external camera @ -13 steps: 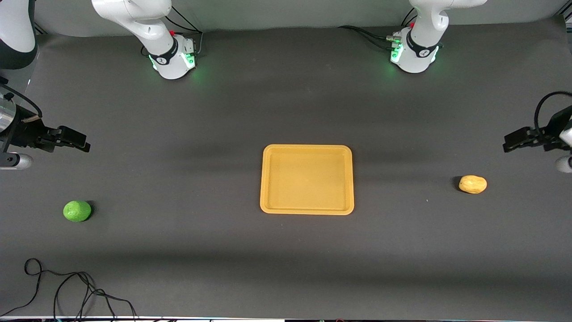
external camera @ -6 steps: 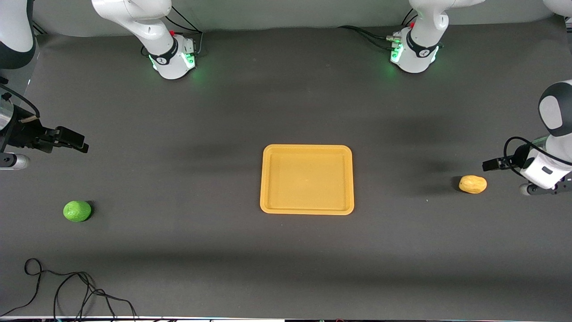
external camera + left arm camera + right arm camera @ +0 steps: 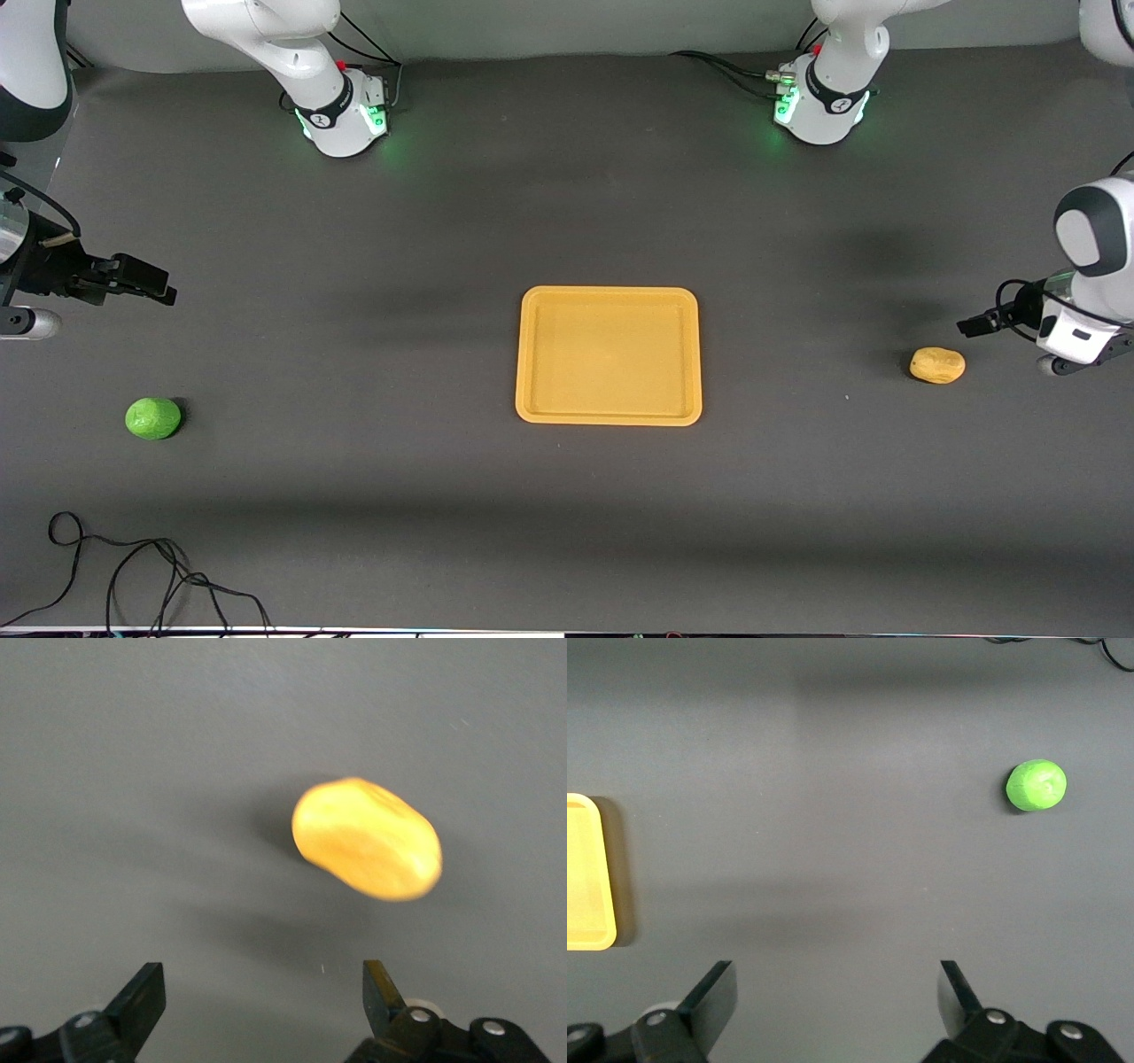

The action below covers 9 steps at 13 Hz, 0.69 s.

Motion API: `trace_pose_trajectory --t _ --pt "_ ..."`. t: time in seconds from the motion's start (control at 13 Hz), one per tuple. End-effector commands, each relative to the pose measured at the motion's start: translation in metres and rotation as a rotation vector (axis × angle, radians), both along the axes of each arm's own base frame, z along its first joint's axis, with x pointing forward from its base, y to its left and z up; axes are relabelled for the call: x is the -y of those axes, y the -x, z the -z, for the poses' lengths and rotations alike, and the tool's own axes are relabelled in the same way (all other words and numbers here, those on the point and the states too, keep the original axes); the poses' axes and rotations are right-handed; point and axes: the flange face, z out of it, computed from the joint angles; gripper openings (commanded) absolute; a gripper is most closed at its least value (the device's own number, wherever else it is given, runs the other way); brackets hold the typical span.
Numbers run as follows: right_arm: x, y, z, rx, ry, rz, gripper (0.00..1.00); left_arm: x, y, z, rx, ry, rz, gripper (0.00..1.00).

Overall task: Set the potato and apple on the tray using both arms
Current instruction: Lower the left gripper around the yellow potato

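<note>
The orange-yellow tray (image 3: 608,291) lies mid-table and holds nothing. The yellow-tan potato (image 3: 937,365) lies on the table toward the left arm's end. My left gripper (image 3: 974,325) hangs low over the table just beside it, open and empty. In the left wrist view the potato (image 3: 368,840) lies ahead of the open gripper (image 3: 261,979). The green apple (image 3: 153,418) lies toward the right arm's end. My right gripper (image 3: 142,282) is open and empty over bare table, well apart from it. The right wrist view shows the apple (image 3: 1036,785), the tray's edge (image 3: 585,873) and the gripper (image 3: 835,979).
A black cable (image 3: 133,576) lies looped on the table near the front camera at the right arm's end. The two arm bases (image 3: 341,115) (image 3: 819,111) stand along the edge farthest from the front camera.
The left arm has swung down and inward, bringing its gripper low beside the potato. The right gripper has hardly moved. Potato, apple and tray have not moved.
</note>
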Motion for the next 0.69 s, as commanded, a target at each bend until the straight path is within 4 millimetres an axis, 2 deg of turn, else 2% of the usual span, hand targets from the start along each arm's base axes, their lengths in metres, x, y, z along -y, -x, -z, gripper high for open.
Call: trace_pose_trajectory --t 0.0,0.15,0.31,0.46,0.62 --pt "0.014 -0.007 0.006 0.01 -0.011 -0.08 1.0 -0.004 -0.003 0.024 0.065 0.06 -0.133 0.99" --pt "0.057 -0.007 0.017 0.019 -0.012 -0.113 1.0 0.003 -0.005 0.043 0.063 0.082 -0.159 0.99" --pt "0.094 -0.01 0.026 0.042 0.009 -0.123 1.0 0.005 -0.015 0.038 0.097 0.077 -0.199 0.99" --pt "0.155 -0.014 0.042 0.061 0.038 -0.154 1.0 0.006 -0.025 0.043 0.126 0.062 -0.23 0.99" --pt "0.201 -0.021 0.058 0.086 0.081 -0.19 1.0 0.007 -0.03 0.061 0.173 0.037 -0.231 0.99"
